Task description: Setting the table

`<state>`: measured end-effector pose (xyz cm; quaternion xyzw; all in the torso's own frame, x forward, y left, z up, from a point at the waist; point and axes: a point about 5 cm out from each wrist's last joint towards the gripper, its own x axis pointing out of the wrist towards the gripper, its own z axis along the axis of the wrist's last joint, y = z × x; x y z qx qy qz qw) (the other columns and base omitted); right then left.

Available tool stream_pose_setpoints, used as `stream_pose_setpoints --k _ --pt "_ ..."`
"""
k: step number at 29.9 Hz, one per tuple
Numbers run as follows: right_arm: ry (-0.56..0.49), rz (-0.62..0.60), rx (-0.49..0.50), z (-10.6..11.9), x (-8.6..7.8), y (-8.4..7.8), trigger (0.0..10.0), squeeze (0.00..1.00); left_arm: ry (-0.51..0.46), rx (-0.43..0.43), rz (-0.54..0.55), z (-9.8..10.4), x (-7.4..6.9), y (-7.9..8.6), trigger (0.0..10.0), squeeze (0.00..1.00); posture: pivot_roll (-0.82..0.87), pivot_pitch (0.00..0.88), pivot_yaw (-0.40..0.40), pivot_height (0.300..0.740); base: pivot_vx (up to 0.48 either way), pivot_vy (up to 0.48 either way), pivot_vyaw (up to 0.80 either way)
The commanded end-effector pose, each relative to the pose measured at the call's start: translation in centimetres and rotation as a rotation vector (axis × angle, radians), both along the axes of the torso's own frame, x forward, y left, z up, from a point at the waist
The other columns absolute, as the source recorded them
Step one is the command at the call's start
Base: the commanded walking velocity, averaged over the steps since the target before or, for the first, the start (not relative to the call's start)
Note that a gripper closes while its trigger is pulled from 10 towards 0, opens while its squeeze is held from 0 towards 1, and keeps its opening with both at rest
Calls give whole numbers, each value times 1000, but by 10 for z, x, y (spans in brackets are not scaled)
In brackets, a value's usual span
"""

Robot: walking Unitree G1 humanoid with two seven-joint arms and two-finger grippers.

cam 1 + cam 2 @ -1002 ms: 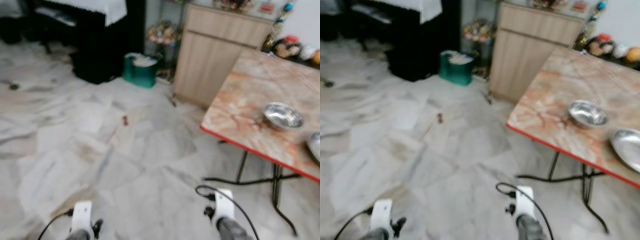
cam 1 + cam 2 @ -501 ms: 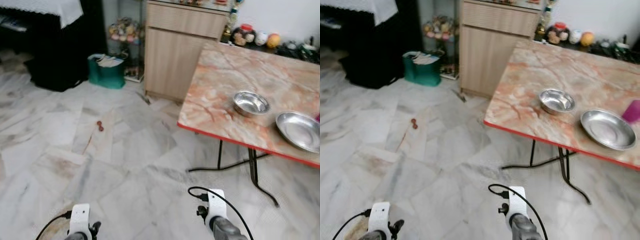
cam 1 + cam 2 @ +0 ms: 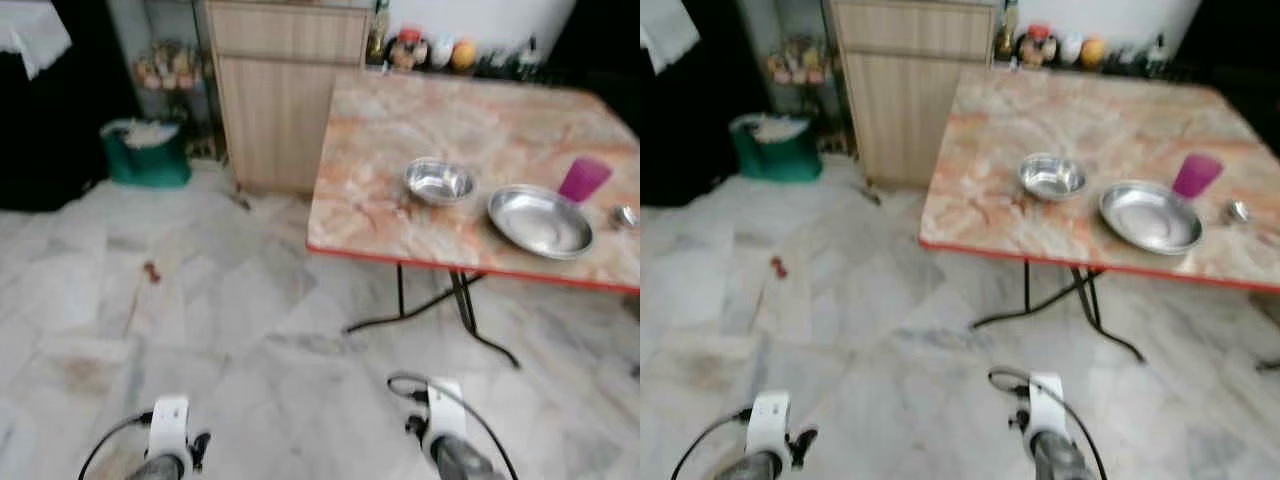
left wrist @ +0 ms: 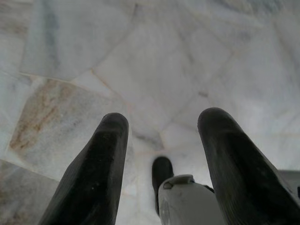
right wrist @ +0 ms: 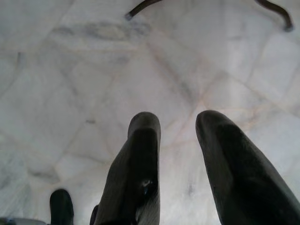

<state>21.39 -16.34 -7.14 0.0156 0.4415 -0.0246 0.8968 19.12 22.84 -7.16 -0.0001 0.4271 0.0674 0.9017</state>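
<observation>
A marble-patterned table (image 3: 470, 130) with a red edge stands ahead on my right. On it sit a small steel bowl (image 3: 439, 181), a wide steel plate (image 3: 540, 220), a pink cup (image 3: 584, 178) and a small shiny object (image 3: 625, 214) near the right border. Both arms hang low over the floor, far from the table. My left gripper (image 4: 161, 136) is open with nothing between its fingers. My right gripper (image 5: 178, 126) is open too, pointing down at the floor tiles.
A wooden cabinet (image 3: 285, 90) stands against the wall left of the table, with a green basket (image 3: 147, 155) beside it. Jars and fruit (image 3: 430, 52) line the back edge. Black table legs (image 3: 455, 310) spread over the marble floor (image 3: 200, 300). A small red thing (image 3: 151, 271) lies on the floor.
The camera has swung to the right: table and cabinet have shifted left in view, and the pink cup and plate have come fully into sight. Both arms hang as before.
</observation>
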Motion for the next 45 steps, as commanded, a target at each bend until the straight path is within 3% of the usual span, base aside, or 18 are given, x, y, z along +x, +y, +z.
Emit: stream_pose_setpoints --k 1,24,30,45 --pt "-6 -3 -3 1 2 -2 10000 0 9 -6 11 -1 0 -1 10000 0 3 0 -55 740 0 0 0" --pt "1 -2 -15 1 2 -3 10000 0 0 11 6 1 2 0 10000 0 16 0 -64 740 0 0 0" --pt "1 3 -21 1 2 -3 10000 0 5 13 0 0 1 0 10000 0 17 0 -62 740 0 0 -624" --pt "10 36 -55 0 0 -4 10000 0 12 25 -23 -1 -1 1 10000 0 31 0 -75 740 0 -269 0"
